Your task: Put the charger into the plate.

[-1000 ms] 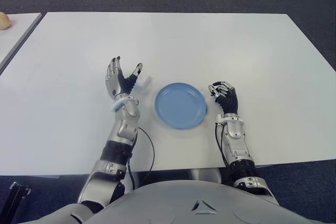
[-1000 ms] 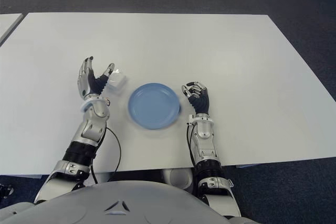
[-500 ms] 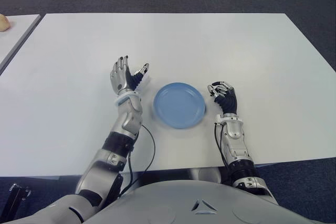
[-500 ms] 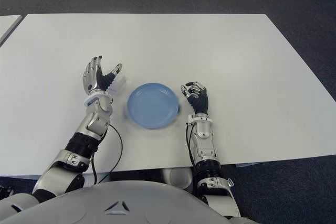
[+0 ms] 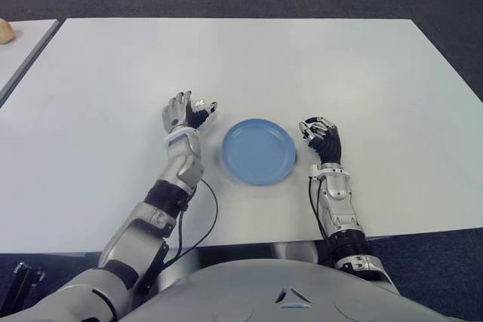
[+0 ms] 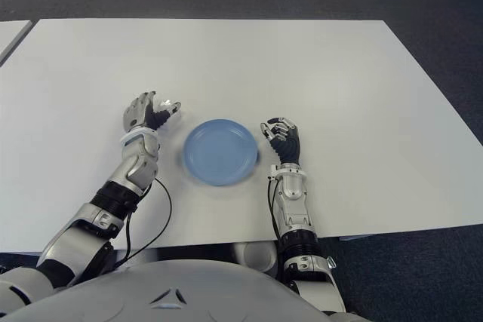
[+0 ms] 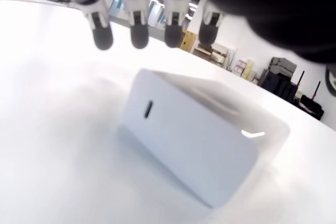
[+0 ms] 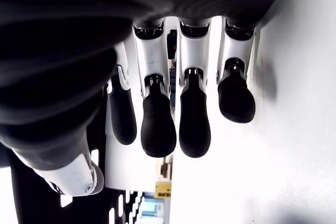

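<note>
Since a second ago the left hand has moved forward and tipped down over the charger, which showed beside its thumb before and is now partly visible between the thumb and fingers in both eye views. The left wrist view shows the white charger lying on the white table with the fingertips hovering above and beyond it — spread and not touching it, so the hand holds nothing. The charger lies just to the left of the blue plate, outside it. The right hand shows just right of the plate, unchanged — its fingers are curled together around nothing.
</note>
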Controlling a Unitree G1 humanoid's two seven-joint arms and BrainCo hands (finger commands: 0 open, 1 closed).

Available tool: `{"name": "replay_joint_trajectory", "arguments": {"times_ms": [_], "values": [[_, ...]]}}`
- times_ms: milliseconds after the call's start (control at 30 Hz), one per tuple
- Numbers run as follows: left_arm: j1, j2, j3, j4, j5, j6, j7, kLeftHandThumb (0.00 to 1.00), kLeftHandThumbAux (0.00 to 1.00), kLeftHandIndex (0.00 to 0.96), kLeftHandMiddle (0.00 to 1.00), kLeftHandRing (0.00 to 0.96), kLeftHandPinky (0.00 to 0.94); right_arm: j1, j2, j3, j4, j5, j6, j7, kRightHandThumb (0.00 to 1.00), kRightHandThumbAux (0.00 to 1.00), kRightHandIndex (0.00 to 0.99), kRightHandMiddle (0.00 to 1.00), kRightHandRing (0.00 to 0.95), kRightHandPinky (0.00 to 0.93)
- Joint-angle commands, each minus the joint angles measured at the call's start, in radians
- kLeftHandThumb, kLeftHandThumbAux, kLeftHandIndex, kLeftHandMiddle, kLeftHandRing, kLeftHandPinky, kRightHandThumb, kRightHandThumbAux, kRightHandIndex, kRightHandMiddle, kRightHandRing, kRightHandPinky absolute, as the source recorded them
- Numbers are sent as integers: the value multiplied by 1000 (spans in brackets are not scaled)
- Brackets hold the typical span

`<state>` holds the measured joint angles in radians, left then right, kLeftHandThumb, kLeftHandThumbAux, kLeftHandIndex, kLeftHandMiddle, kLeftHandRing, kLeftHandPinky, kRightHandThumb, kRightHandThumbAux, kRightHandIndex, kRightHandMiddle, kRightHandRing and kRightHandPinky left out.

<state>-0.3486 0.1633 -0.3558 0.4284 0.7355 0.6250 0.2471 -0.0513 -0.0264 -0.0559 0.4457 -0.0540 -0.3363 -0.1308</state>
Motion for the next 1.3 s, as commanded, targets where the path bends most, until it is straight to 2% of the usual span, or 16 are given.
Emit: {"name": "replay_joint_trajectory", "arguments": {"times_ms": [33,533,1300], "values": [[-24,15,-41,55,24,21,-40,475,184,0,0,0,0,31,10,2,27,2,33,3,703,727,436,749,735,728],[-50,41,-126,106,47,100,-150,494,162,0,0,0,0,36,11,0,13,3,30,5,705,727,436,750,738,743],[-42,68,-154,175,76,128,-162,478,207,0,43,0,0,41,17,-8,-1,8,30,0,706,725,436,756,751,761]]}}
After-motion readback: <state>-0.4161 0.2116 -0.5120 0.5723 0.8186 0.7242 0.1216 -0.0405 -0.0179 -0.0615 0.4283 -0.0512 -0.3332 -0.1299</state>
